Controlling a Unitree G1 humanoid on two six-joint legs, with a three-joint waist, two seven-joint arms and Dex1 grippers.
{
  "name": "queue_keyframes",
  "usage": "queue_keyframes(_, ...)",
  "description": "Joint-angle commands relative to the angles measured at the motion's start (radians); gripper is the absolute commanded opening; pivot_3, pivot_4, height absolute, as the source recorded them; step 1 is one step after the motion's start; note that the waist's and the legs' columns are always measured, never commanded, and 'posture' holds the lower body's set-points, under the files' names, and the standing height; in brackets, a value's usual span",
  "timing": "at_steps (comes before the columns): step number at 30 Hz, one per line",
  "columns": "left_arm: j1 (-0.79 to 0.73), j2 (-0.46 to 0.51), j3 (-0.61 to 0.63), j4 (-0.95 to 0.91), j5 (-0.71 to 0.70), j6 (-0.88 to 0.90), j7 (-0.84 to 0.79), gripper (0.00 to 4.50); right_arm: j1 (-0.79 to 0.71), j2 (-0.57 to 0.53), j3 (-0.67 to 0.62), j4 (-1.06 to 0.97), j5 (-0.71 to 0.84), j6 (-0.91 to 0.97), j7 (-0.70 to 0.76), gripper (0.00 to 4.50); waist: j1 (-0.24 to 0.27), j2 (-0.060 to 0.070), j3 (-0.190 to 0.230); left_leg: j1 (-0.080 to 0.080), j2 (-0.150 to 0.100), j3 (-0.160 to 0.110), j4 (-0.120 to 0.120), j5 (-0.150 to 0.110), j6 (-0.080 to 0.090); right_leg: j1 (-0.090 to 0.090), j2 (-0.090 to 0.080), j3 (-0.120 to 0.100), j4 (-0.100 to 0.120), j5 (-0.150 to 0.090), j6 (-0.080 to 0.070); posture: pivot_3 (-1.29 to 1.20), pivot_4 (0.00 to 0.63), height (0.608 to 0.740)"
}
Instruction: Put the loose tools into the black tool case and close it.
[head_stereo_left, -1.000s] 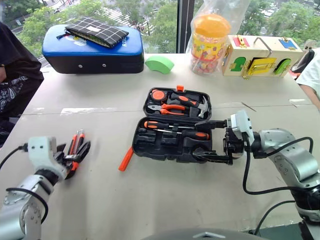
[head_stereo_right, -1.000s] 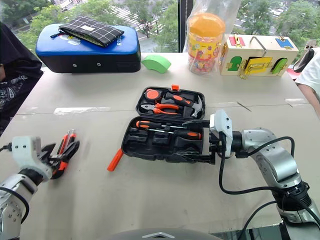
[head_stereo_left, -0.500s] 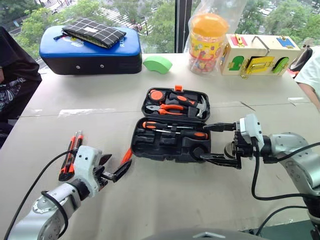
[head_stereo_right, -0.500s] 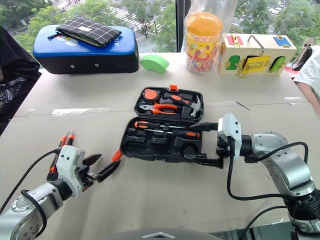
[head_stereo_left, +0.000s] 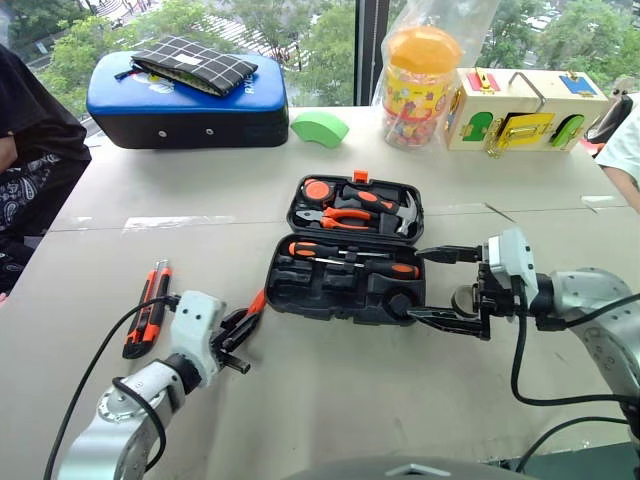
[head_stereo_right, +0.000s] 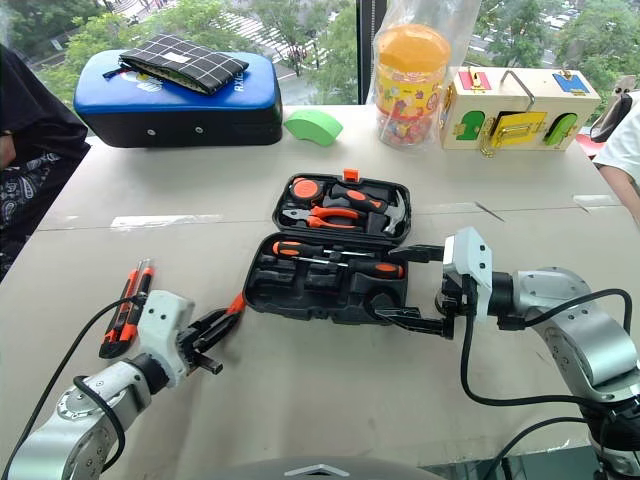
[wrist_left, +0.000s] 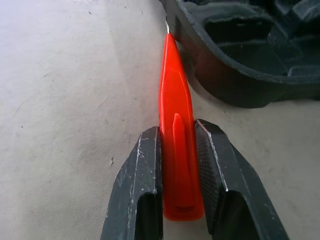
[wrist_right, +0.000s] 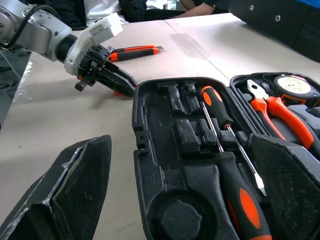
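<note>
The black tool case (head_stereo_left: 322, 287) lies open mid-table, with two screwdrivers (head_stereo_left: 350, 252) in its near half and pliers, a hammer and a tape measure in its lid (head_stereo_left: 357, 182). A slim orange tool (wrist_left: 176, 125) lies on the table with its tip against the case's left edge. My left gripper (head_stereo_left: 250, 320) is shut on its near end, one finger on each side. An orange-and-black plier-like tool (head_stereo_left: 148, 302) lies loose further left. My right gripper (head_stereo_left: 443, 288) stands open, level, its fingers (wrist_right: 70, 195) either side of the case's right end.
Along the back stand a blue-topped black case (head_stereo_left: 185, 105) with a chequered pouch on it, a green block (head_stereo_left: 320, 128), a yellow-lidded jar (head_stereo_left: 420, 75) and a colourful wooden latch box (head_stereo_left: 525, 112). A person in dark clothes (head_stereo_left: 30, 150) sits at the left.
My left gripper has left the plier-like tool, swung right to the slim orange tool and shut on it. The right gripper has stayed open beside the case.
</note>
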Motion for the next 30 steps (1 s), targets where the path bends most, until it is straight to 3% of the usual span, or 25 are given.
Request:
queue_keyframes(1, -0.083, 0.051, 0.139, 0.014, -0.110, -0.051, -0.098, 0.37, 0.017, -0.016, -0.047, -0.040, 0.028, -0.014, 0.009, 4.50, 0.001, -0.001, 0.001, 0.000, 0.000, -0.001, 0.000, 0.000, 0.000, 0.000, 0.000, -0.001, 0.000, 0.000, 0.000, 0.00, 0.150, 0.740)
queue_keyframes(2, -0.091, 0.060, 0.147, 0.020, -0.119, -0.050, -0.113, 0.37, 0.019, -0.017, -0.049, -0.041, 0.029, -0.015, 0.009, 4.50, 0.000, -0.001, 0.001, -0.001, 0.000, -0.001, 0.001, 0.000, 0.000, 0.000, 0.000, -0.002, 0.000, 0.000, 0.000, 0.00, 0.150, 0.740)
queue_keyframes(6, -0.282, 0.308, -0.002, 0.128, -0.085, -0.069, -0.417, 0.37, 0.098, -0.046, -0.124, -0.055, 0.019, -0.045, 0.010, 4.50, 0.011, -0.001, 0.001, -0.001, 0.000, -0.001, 0.002, 0.000, 0.000, 0.001, 0.000, -0.003, 0.000, 0.000, 0.000, 0.00, 0.150, 0.740)
queue_keyframes(9, -0.435, 0.369, -0.143, 0.246, -0.031, -0.127, -0.557, 0.37, 0.133, -0.054, -0.153, -0.073, 0.022, -0.045, -0.006, 4.50, 0.010, 0.001, 0.002, -0.001, 0.000, 0.001, 0.002, 0.001, -0.001, 0.001, 0.000, -0.002, 0.000, 0.000, 0.000, 0.00, 0.150, 0.740)
queue_keyframes(13, -0.690, 0.369, -0.328, 0.474, 0.092, -0.241, -0.724, 0.37, 0.182, -0.054, -0.187, -0.126, 0.031, -0.032, -0.034, 4.50, 0.006, 0.000, 0.002, 0.000, 0.001, 0.002, 0.002, 0.001, -0.001, 0.000, -0.001, -0.004, 0.000, 0.000, 0.000, 0.00, 0.150, 0.740)
queue_keyframes(19, -0.954, 0.324, -0.531, 0.804, 0.293, -0.506, -0.933, 0.37, 0.279, -0.040, -0.226, -0.227, 0.035, -0.018, -0.100, 4.50, 0.004, -0.002, 0.002, 0.000, 0.002, 0.002, 0.001, 0.004, 0.003, 0.001, 0.001, -0.005, 0.001, 0.000, 0.001, 0.00, 0.150, 0.740)
queue_keyframes(30, -1.208, 0.205, -0.625, 1.220, 0.443, -0.821, -1.079, 0.37, 0.361, -0.048, -0.262, -0.301, 0.055, -0.010, -0.177, 4.50, 0.021, -0.003, 0.002, -0.002, 0.002, 0.001, 0.011, 0.001, 0.009, 0.003, 0.001, -0.007, 0.002, 0.000, 0.001, 0.00, 0.150, 0.740)
